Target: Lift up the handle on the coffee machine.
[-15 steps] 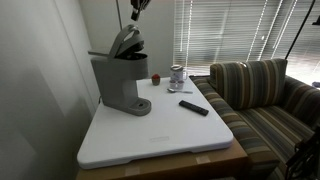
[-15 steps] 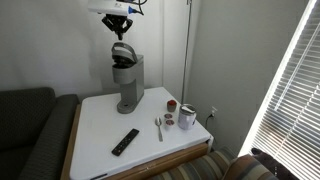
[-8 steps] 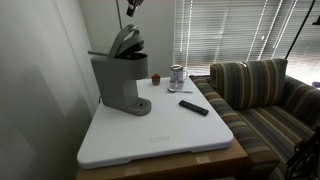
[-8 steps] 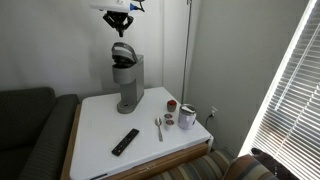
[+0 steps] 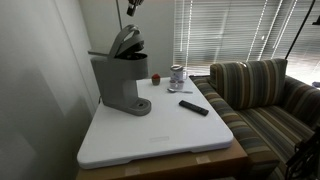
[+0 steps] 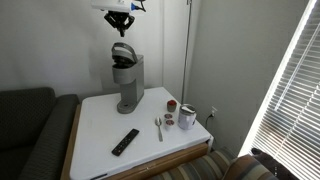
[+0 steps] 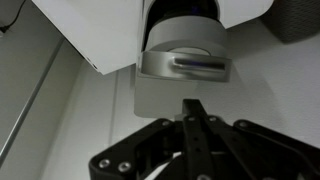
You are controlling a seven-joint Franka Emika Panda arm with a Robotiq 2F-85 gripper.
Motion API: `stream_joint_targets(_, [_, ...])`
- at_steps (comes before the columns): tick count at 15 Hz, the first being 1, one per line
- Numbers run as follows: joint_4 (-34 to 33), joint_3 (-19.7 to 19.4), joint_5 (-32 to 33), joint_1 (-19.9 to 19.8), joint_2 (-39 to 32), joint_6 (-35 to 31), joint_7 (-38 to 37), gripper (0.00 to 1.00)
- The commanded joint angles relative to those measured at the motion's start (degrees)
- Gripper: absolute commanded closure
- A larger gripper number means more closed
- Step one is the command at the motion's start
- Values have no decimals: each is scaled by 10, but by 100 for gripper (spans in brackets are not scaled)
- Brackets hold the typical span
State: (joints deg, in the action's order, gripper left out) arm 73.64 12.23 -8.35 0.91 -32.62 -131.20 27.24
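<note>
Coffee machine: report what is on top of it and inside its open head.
The handle stands raised on the coffee machine, with the tool hanging above, clear of it. Beneath the handle only a dark opening shows; whether a pod sits inside cannot be seen.

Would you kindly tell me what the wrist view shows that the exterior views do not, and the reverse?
Only the wrist view: the gripper seen close, its fingers pressed together on nothing, looking down at a slant on the coffee machine. Only the exterior views: the handle tilted up, with the gripper above it and apart from it; a remote, a spoon, a cup and a sofa. Both: the coffee machine and the white table.
</note>
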Motion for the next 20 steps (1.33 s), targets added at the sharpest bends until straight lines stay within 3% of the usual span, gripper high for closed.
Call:
stream_joint_targets(1, [2,-6,3,0,3,0,-6,100])
stream_joint_targets(2, [4,-4,0,-2,6,1,0,100])
stream_joint_targets(3, [10,-5,1,-1,11,0,-4,74])
stream_joint_targets(5, [22,-6,1,-2,23,-6,-5,67])
stream_joint_targets(14, [84,-6,-3,0,91,-8,-21,3])
stream_joint_targets(20, [115,-1,-19,-4,111,-3,-8,0])
